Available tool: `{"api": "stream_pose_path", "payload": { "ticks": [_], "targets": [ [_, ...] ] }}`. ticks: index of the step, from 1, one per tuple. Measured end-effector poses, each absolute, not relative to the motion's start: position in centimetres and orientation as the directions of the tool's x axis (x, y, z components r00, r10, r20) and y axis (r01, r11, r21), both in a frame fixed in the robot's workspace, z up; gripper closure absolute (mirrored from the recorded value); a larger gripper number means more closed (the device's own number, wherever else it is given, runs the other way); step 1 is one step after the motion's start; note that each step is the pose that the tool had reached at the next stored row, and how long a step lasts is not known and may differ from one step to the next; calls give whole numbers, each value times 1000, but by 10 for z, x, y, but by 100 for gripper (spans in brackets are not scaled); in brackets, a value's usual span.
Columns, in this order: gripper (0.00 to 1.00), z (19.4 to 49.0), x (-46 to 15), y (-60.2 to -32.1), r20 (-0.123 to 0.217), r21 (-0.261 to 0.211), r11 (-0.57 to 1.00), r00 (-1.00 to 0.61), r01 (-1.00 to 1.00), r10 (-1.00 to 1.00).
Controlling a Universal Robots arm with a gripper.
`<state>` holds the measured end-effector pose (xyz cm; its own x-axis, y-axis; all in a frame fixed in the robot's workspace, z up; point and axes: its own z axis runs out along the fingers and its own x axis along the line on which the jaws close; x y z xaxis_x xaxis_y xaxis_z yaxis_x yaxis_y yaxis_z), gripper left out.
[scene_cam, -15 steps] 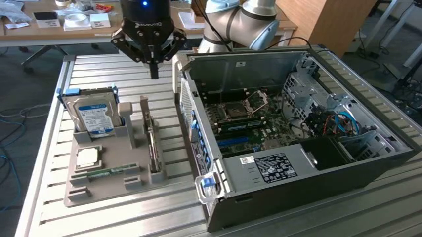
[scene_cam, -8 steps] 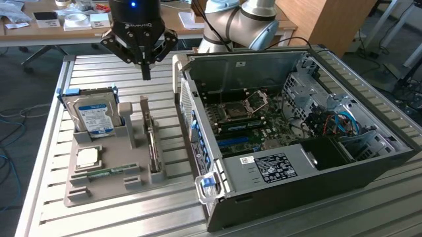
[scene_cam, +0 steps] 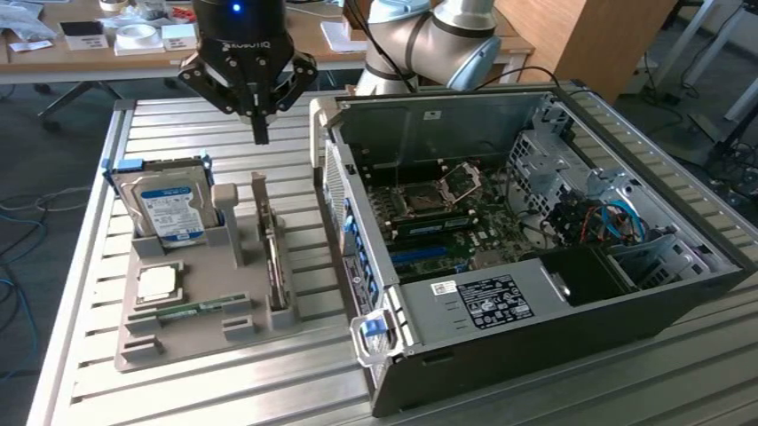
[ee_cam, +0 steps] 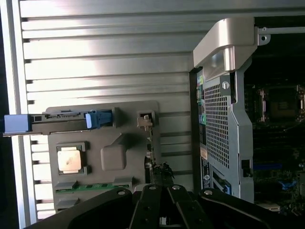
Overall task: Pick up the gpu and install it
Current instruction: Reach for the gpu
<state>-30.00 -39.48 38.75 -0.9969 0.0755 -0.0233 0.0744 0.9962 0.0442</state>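
The gpu (scene_cam: 276,262) is a thin dark card standing on its edge in a slot of the grey holder tray (scene_cam: 177,342), between the hard drive and the computer case. In the wrist view the gpu (ee_cam: 150,157) is seen edge-on, with its pale bracket (ee_cam: 144,121) at one end. My gripper (scene_cam: 262,133) hangs shut high above the gpu in the tray, and holds nothing. In the wrist view the gripper (ee_cam: 162,217) shows with its jaws together, just off the card's near end.
The tray also holds an upright hard drive (scene_cam: 172,209), a processor chip (scene_cam: 158,284) and a green memory stick (scene_cam: 190,311). An open computer case (scene_cam: 533,266) with its motherboard (scene_cam: 450,222) exposed lies on the exterior view's right. A cluttered desk (scene_cam: 130,40) stands behind.
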Motion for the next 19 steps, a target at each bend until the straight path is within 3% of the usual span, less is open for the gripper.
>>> {"api": "stream_pose_path", "payload": {
  "ticks": [19],
  "targets": [
    [89,387,-304,-401,-23,43,996,-997,74,75]
  ]
}}
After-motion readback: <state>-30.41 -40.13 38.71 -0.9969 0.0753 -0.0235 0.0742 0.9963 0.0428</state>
